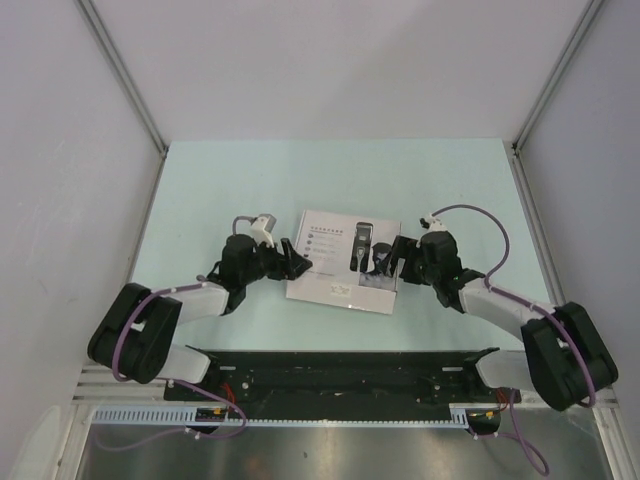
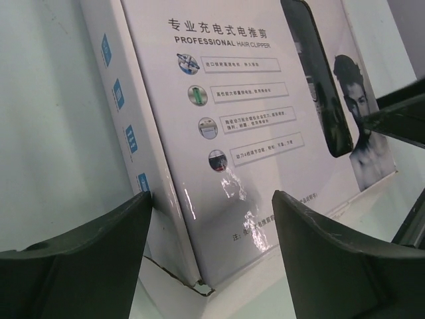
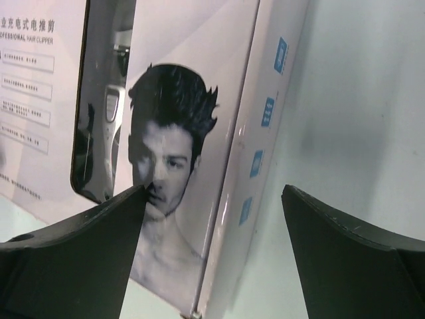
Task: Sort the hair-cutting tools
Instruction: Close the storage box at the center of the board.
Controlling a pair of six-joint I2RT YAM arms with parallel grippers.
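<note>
A flat white box (image 1: 335, 268) with a printed lid lies closed mid-table. Of the hair-cutting tools only the clipper (image 3: 111, 109) shows, seen through the lid's dark window (image 1: 358, 246); the rest are hidden. My left gripper (image 1: 296, 258) is open at the box's left edge. In the left wrist view the box (image 2: 232, 133) has its torn near corner between the jaws of the left gripper (image 2: 212, 206), one fingertip (image 2: 136, 212) against the box's side. My right gripper (image 1: 386, 262) is open astride the right edge. Seen from the right wrist, the right gripper (image 3: 214, 199) has one finger (image 3: 99, 226) over the lid and the other over the table.
The pale green table (image 1: 250, 180) is walled by white panels on the left, back and right. A black rail (image 1: 330, 365) with the arm bases runs along the near edge. Purple cables loop off both wrists.
</note>
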